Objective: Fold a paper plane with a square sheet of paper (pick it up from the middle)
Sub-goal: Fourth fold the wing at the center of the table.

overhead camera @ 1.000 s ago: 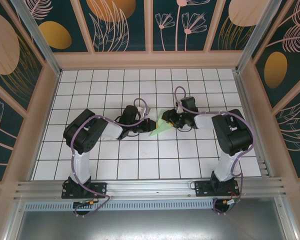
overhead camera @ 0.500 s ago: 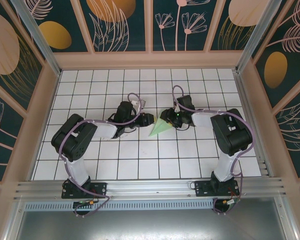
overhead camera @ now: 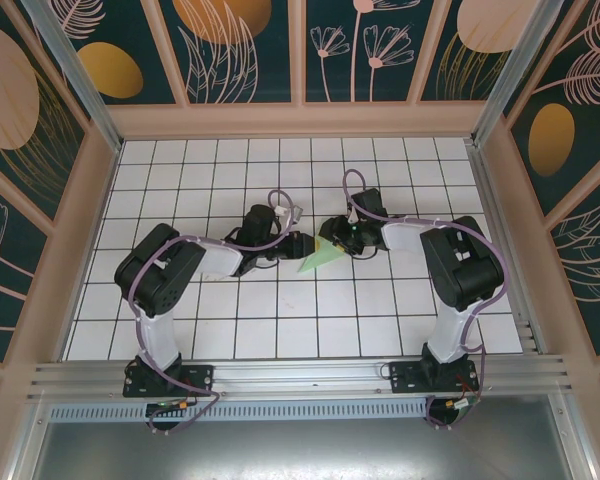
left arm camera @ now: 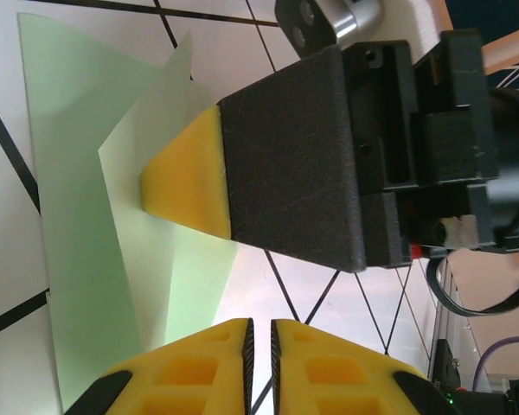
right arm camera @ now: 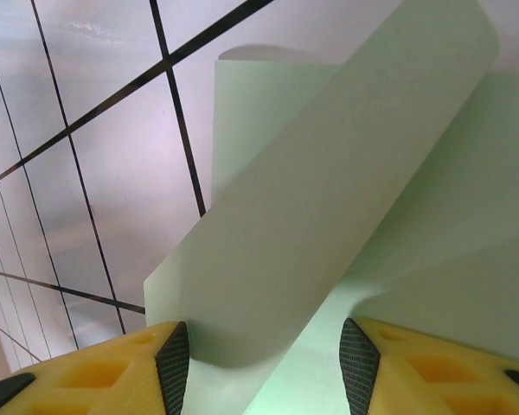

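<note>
Meeting over the middle of the white grid table [overhead camera: 180, 190], the two arms were stretched toward each other in the top view. The paper plane [overhead camera: 320, 260] lay on the tiles just below their tips, a little to the near side. It was a pale mint-green wedge, not fully folded, with its sharp point toward the near left and its wider end under the right gripper [overhead camera: 333, 238]. The left gripper [overhead camera: 302, 246] was just beside the far left edge of the paper and close to the right one. In the left wrist view the left gripper [left arm camera: 261, 346] had its two yellow fingers slightly apart, with a narrow open gap between them. In front of them the paper plane [left arm camera: 78, 173] showed as folded layers, one flap lying over another on the tiles. A yellow fingertip [left arm camera: 186, 186] of the right gripper touched the upper layer from the right side. In the right wrist view the right gripper [right arm camera: 264, 359] was spread wide, one yellow finger [right arm camera: 104, 372] at the lower left and the other at the lower right. A curved flap of the paper plane [right arm camera: 346, 190] rose between them, lifted off the layer under it, and the fingers were not closed on it.
</note>
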You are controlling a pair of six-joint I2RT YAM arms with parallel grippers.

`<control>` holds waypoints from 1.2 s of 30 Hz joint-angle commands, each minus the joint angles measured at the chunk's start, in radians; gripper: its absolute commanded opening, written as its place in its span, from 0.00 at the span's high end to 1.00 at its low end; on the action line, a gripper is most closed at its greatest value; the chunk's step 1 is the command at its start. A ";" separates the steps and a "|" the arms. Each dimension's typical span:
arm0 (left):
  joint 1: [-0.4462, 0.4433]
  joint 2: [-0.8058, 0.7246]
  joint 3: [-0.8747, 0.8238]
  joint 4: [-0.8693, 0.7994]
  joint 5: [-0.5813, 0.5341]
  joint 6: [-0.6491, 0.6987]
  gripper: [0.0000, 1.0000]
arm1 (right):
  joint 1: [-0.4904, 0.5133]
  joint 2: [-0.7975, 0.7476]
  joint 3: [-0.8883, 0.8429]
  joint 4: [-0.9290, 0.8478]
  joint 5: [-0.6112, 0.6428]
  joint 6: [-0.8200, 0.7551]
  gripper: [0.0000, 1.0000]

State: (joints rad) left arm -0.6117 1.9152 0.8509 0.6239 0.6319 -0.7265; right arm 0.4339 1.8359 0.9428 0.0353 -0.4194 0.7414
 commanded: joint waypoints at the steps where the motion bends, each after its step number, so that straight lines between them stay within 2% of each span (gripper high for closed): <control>1: -0.001 0.042 0.039 -0.028 0.017 0.015 0.84 | 0.008 0.089 -0.026 -0.098 0.088 -0.004 0.46; 13: -0.003 0.110 0.086 -0.099 -0.013 0.014 0.87 | 0.008 0.094 -0.034 -0.113 0.094 -0.008 0.47; 31: -0.003 0.118 0.094 -0.144 -0.066 0.019 0.90 | 0.006 0.099 -0.029 -0.134 0.100 -0.014 0.50; 36: -0.002 0.122 0.097 -0.151 -0.069 0.019 0.90 | 0.007 0.117 -0.019 -0.163 0.116 -0.002 0.56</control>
State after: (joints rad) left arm -0.6117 2.0117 0.9287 0.4995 0.5739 -0.7265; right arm 0.4335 1.8488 0.9573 0.0029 -0.4038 0.7422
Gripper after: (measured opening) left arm 0.103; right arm 0.446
